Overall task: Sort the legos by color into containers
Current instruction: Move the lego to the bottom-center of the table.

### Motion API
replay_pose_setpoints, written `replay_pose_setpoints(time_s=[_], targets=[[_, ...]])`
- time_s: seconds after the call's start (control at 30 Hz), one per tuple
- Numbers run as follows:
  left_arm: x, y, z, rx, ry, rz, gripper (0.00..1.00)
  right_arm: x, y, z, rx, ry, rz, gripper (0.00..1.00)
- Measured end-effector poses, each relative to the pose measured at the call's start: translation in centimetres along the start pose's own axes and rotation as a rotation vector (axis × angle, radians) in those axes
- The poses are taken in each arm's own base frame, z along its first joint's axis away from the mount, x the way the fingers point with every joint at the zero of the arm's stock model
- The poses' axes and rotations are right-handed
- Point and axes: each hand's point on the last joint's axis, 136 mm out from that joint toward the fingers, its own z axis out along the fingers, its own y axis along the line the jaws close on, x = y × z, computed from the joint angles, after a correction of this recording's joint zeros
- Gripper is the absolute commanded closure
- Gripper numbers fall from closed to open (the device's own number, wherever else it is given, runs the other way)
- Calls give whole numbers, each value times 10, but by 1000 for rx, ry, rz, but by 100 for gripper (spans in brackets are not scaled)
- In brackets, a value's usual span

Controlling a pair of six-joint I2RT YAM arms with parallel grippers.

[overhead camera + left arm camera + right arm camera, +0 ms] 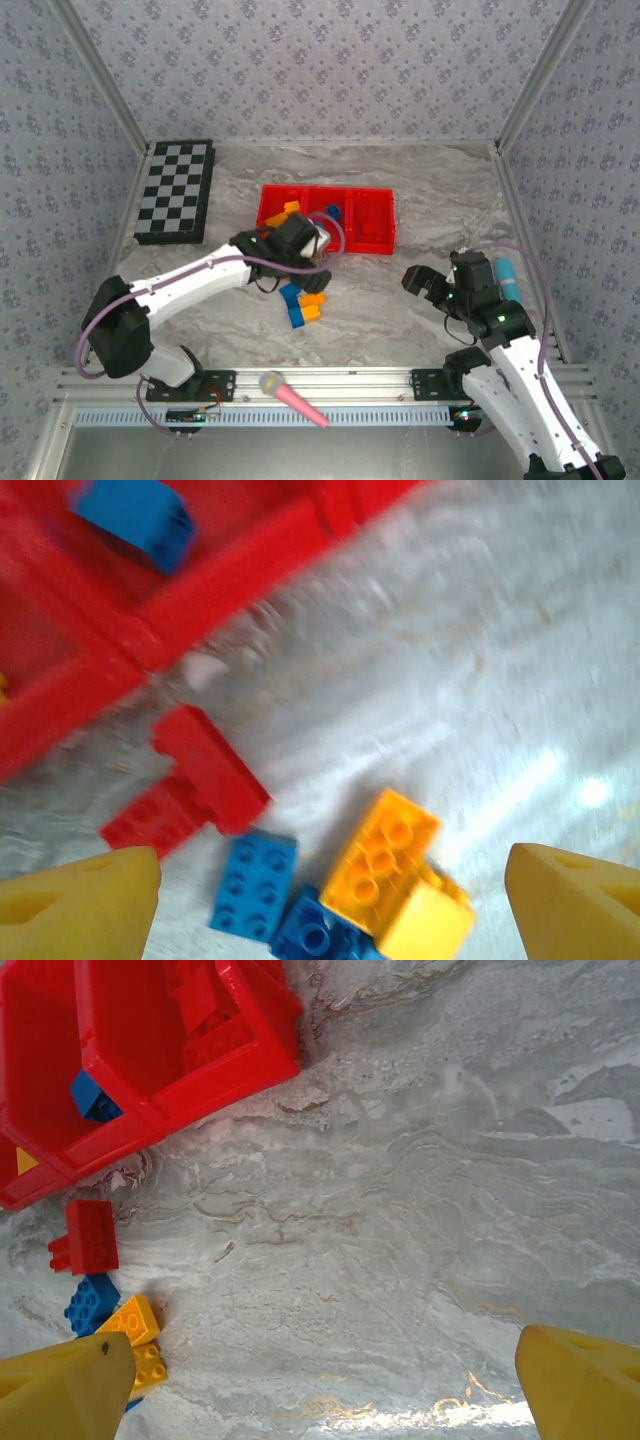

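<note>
The red tray (390,215) holds yellow legos (290,211) in its left compartment, two blue ones (333,211) in the middle and red ones (372,222) on the right. My left gripper (316,246) hangs open by the tray's front wall (200,590), above the loose legos: a red brick (195,780), two blue bricks (253,883) and two orange bricks (385,855). Nothing lies between its fingertips (80,900). My right gripper (425,283) is open over bare table, with nothing in it. Its view shows the tray (150,1050) and the loose red brick (90,1237).
A black-and-white checkerboard (175,190) lies at the back left. A pink microphone toy (293,397) rests on the front rail. A teal object (507,272) sits beside the right arm. Patterned walls close in the table on three sides.
</note>
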Motion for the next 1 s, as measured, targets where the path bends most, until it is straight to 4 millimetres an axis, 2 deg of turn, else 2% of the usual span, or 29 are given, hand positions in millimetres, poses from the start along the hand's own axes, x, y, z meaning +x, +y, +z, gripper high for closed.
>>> replay_pose_setpoints(time_s=[0.07, 0.23, 0.4, 0.53, 0.6, 0.73, 1.0], targets=[[15, -11, 3, 6, 41, 57, 18, 1, 2, 1, -9, 4, 2, 0], [31, -23, 8, -17, 93, 139, 26, 2, 5, 2, -18, 10, 7, 0], [54, -31, 29, -47, 196, 202, 33, 3, 6, 2, -22, 14, 9, 0], [72, -39, 47, -74, 293, 263, 45, 5, 8, 2, -26, 19, 8, 0], [75, -43, 54, -85, 324, 285, 50, 5, 8, 2, -27, 20, 7, 0], [75, -48, 63, -104, 354, 307, 52, 5, 7, 2, -24, 19, 5, 0], [77, -49, 65, -111, 376, 309, 60, 5, 7, 2, -20, 19, 5, 0]])
